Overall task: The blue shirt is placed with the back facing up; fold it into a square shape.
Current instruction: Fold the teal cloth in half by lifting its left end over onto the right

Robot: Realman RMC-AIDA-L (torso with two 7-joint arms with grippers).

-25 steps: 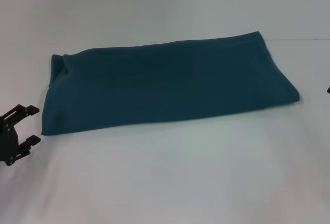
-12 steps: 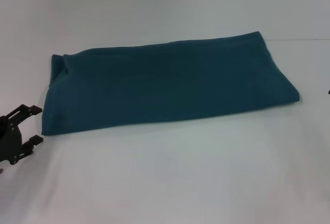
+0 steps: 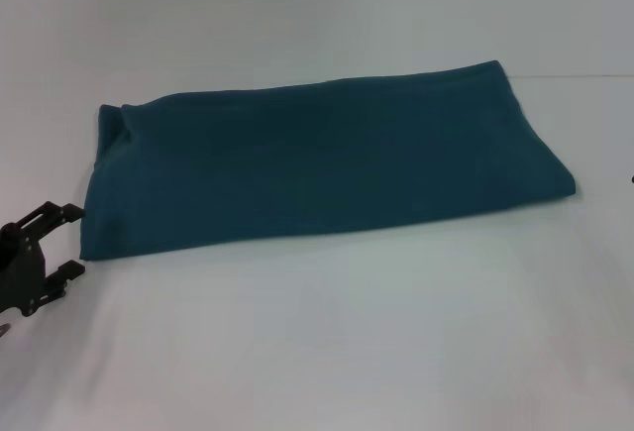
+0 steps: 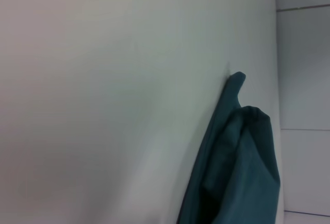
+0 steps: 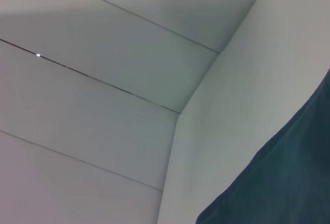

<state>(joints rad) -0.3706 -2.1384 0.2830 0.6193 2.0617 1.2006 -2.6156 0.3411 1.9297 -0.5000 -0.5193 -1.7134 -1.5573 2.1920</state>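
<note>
The blue shirt (image 3: 317, 163) lies folded into a long band across the middle of the white table (image 3: 327, 342), its plain side up. One bunched end of the shirt (image 4: 237, 167) shows in the left wrist view and a corner of the shirt (image 5: 289, 177) in the right wrist view. My left gripper (image 3: 67, 241) stands open just off the shirt's near left corner, a little apart from the cloth, with nothing between its fingers. Only a dark sliver of the right arm (image 3: 631, 178) shows at the right edge, beside the shirt's right end.
Bare white tabletop stretches in front of the shirt and behind it. The table's corner (image 5: 178, 116) meets a pale panelled wall in the right wrist view, and its far edge (image 4: 276, 69) runs past the shirt in the left wrist view.
My left gripper has crept slightly rightward and down toward the shirt's near left corner. The shirt has not moved.
</note>
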